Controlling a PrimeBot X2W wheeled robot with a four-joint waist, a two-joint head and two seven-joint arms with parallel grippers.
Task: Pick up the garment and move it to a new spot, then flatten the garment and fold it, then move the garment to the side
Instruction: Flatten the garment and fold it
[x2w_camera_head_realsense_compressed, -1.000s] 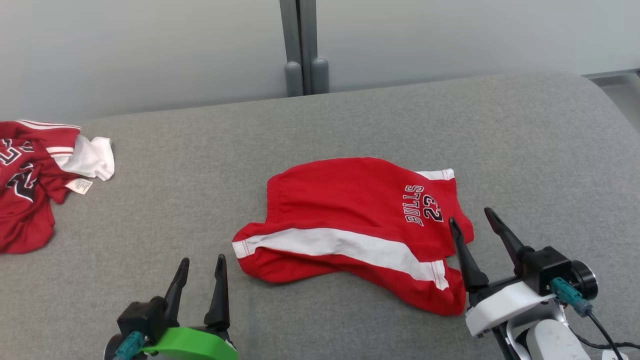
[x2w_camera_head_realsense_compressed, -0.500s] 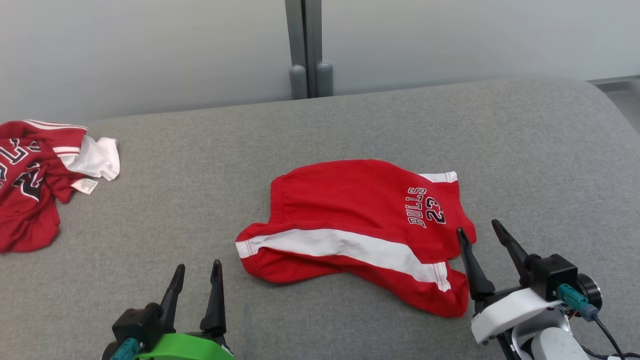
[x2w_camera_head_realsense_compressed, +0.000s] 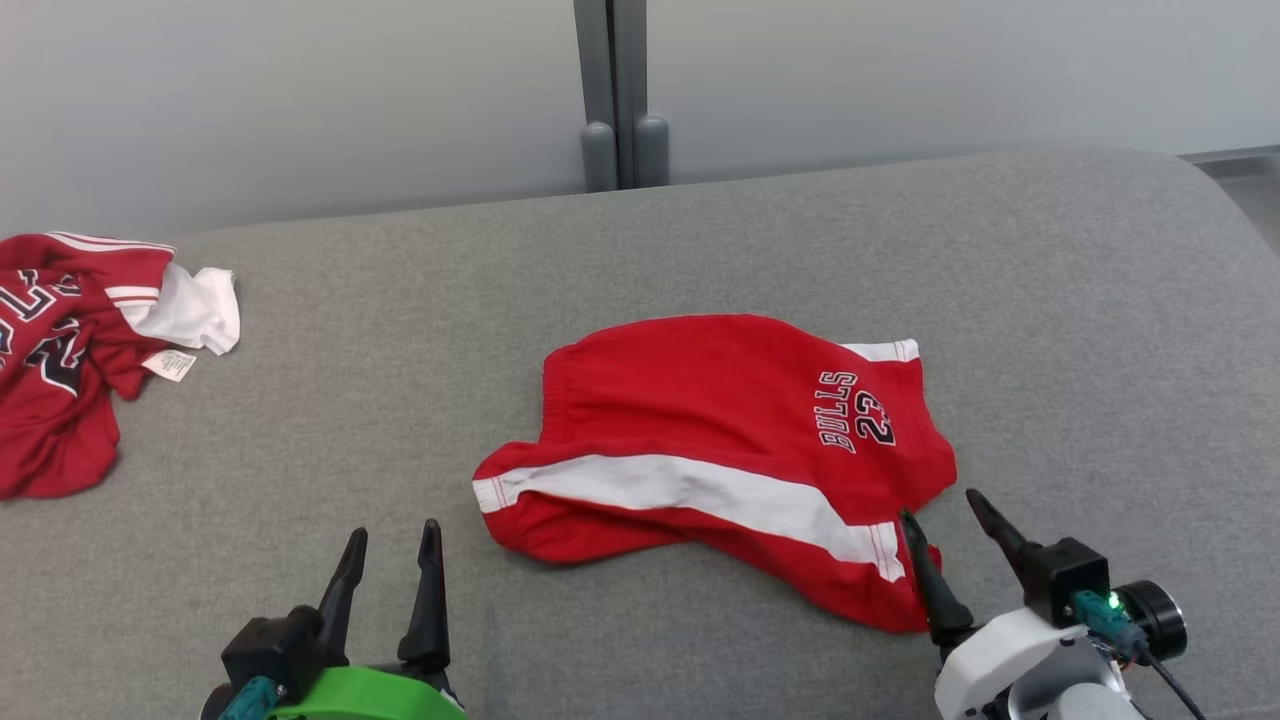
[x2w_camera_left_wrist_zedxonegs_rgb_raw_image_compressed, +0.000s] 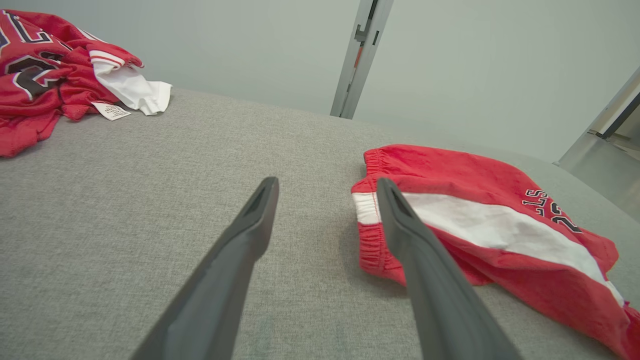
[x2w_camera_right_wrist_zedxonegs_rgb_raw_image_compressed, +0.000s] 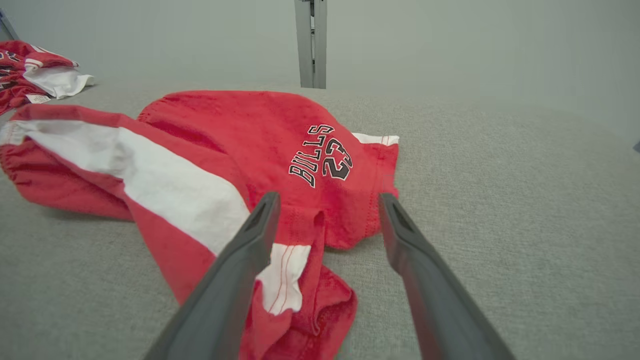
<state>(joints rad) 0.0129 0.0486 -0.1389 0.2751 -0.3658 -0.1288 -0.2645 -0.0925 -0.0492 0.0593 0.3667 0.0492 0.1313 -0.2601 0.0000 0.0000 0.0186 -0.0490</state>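
The garment is a pair of red shorts with a white side stripe and "BULLS 23" print, lying rumpled on the grey padded surface; it also fills the middle of the right wrist view and the right side of the left wrist view. My right gripper is open at the shorts' lower right corner, its left finger over the hem. My left gripper is open, empty, over bare surface left of the shorts.
A second red and white garment lies crumpled at the far left edge of the surface, also in the left wrist view. A grey post stands against the pale wall behind. The surface's right edge curves down.
My right gripper has come down at the shorts' lower right corner. The left gripper barely moved. The camera shifted a little.
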